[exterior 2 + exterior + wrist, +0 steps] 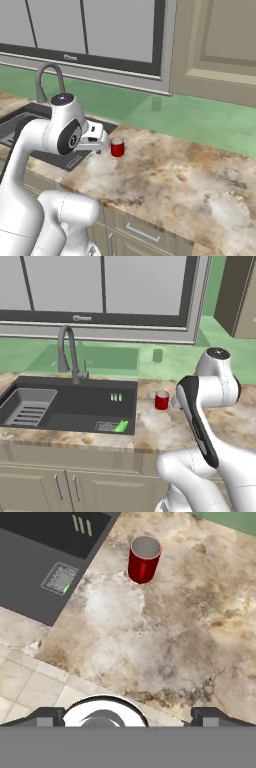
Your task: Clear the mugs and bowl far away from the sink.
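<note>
A red mug (161, 400) (117, 147) (144, 558) stands upright on the marbled counter, a short way right of the sink (75, 398) (20, 125). It is empty, with a pale inside. My gripper (99, 149) (129, 717) hangs above the counter in front of the mug and a little to its right, nearer the counter's front edge. It is open, with its fingertips (47, 717) spread wide and nothing between them. A small bright green shape (121, 426) (65, 588) lies by the drain in the sink; I cannot tell what it is. The bowl is out of view.
The tall arched faucet (70, 353) (47, 80) rises behind the basin, and a slatted rack insert (27, 408) fills its left part. Marbled counter (180, 175) stretches far to the right of the mug. A window and green backsplash (110, 358) run along the back.
</note>
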